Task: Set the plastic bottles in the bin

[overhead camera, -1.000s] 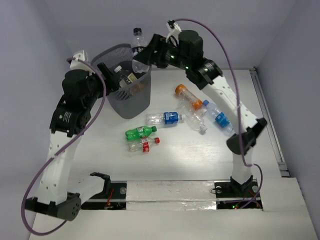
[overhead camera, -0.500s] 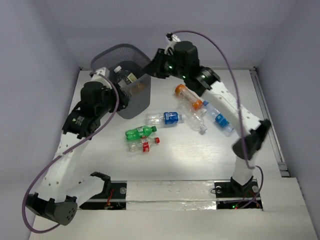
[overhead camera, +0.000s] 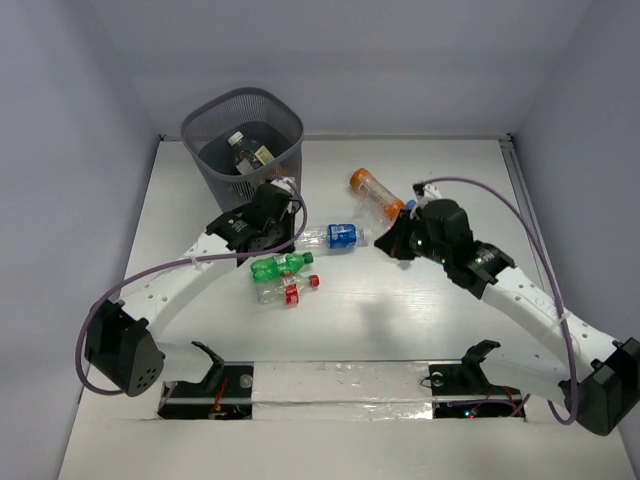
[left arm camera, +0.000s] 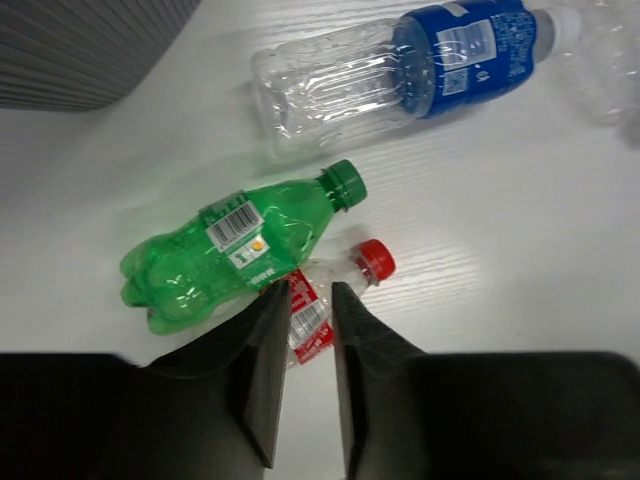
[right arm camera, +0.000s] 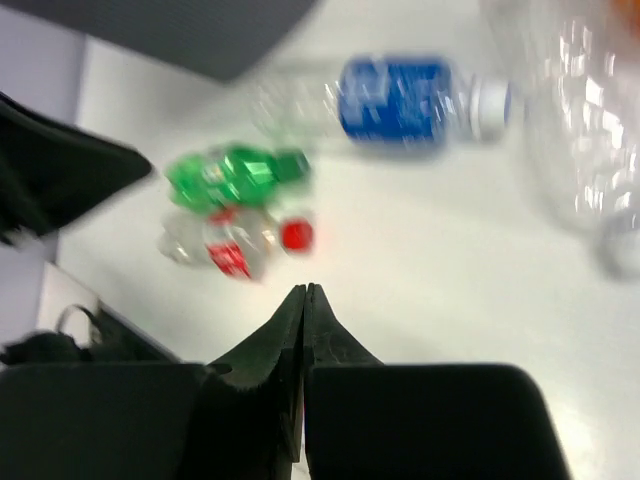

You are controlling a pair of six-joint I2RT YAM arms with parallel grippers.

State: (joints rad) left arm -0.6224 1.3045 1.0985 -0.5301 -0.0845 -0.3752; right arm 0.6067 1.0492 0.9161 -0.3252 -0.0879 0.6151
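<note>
"Top external view — how do the arms sit?"

"Both are stretched low and forward over the table (overhead camera: 350,330). The left gripper (overhead camera: 278,222) hangs between the bin (overhead camera: 215,182) and the green bottle (overhead camera: 280,266). Its fingers are a narrow slot apart with nothing gripped. The right gripper (overhead camera: 392,243) is pinched tight and empty."

"Which way do the bottles lie?"

"The green bottle and the red-labelled bottle (overhead camera: 285,291) lie side by side, long axes left to right, caps to the right. The blue-labelled bottle (overhead camera: 335,237) lies the same way, just beyond them. The orange bottle (overhead camera: 375,192) slants diagonally. At least one bottle (overhead camera: 240,150) is inside the bin."

"Anything hard to make out?"

"The right wrist view is blurred — a clear bottle (right arm camera: 590,130) is only a smear at its edge. In the left wrist view, the fingers cover part of the red-labelled bottle."
</note>
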